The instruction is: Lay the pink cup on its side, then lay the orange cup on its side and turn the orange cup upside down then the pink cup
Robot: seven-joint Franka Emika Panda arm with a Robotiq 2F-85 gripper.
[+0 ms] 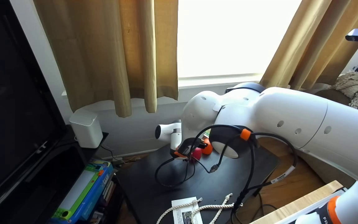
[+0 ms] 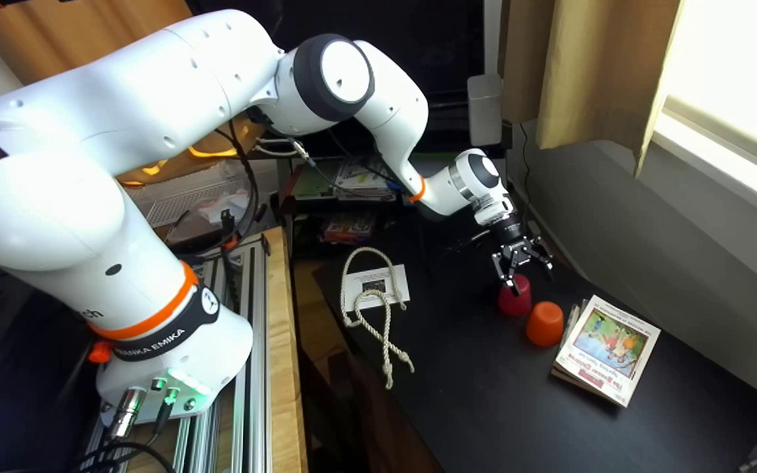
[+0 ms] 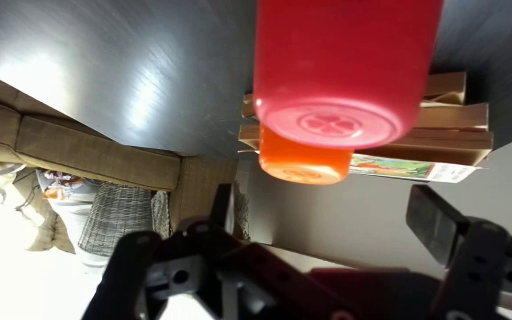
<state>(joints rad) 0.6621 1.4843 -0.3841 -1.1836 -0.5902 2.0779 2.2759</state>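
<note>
The pink cup stands mouth down on the black table, its closed base up. It also shows in an exterior view, partly behind the gripper, and large in the wrist view. The orange cup stands mouth down close beside it. It shows too in an exterior view and behind the pink cup in the wrist view. My gripper is open and empty, just above and beside the pink cup's base. In the wrist view its fingers are wide apart with nothing between them.
A stack of books lies close to the orange cup. A white rope and a paper sheet lie on the black table. The wall runs along the table's far side. A cable loop hangs by the wrist.
</note>
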